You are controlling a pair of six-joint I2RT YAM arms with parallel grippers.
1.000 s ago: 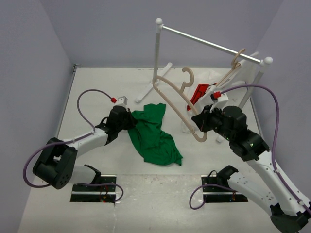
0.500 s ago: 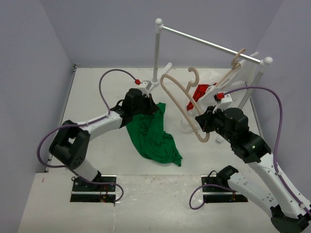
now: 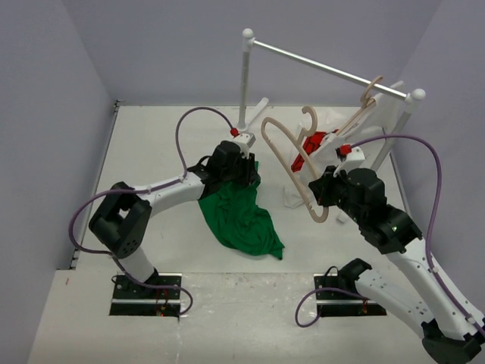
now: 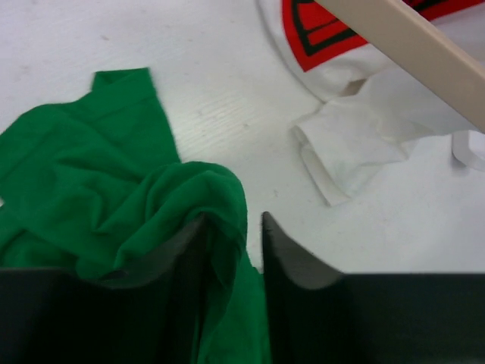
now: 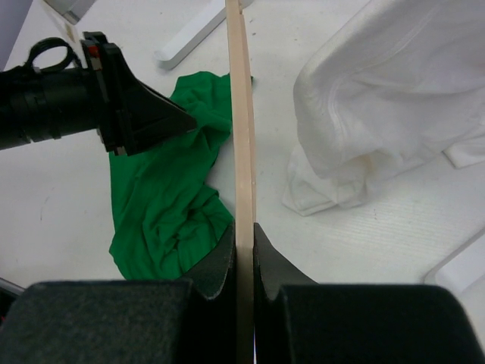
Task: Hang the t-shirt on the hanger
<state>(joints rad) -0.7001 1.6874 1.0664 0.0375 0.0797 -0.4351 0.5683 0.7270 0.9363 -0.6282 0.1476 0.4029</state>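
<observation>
The green t-shirt [image 3: 242, 220] lies bunched on the white table, with its upper edge lifted. My left gripper [image 3: 242, 171] is partly open around that lifted fold, and green cloth fills the gap between the fingers in the left wrist view [image 4: 227, 227]. The tan wooden hanger [image 3: 288, 155] is held tilted above the table, hook up and away. My right gripper [image 3: 322, 193] is shut on one of its arms. The right wrist view shows the thin bar [image 5: 242, 136] clamped between both fingers, with the t-shirt [image 5: 167, 205] to its left.
A white rack with a metal rod [image 3: 326, 68] stands at the back. A second hanger [image 3: 370, 97] on it carries a white garment with red print [image 3: 322, 140], which trails onto the table [image 5: 379, 98]. Purple walls close in on the left, back and right.
</observation>
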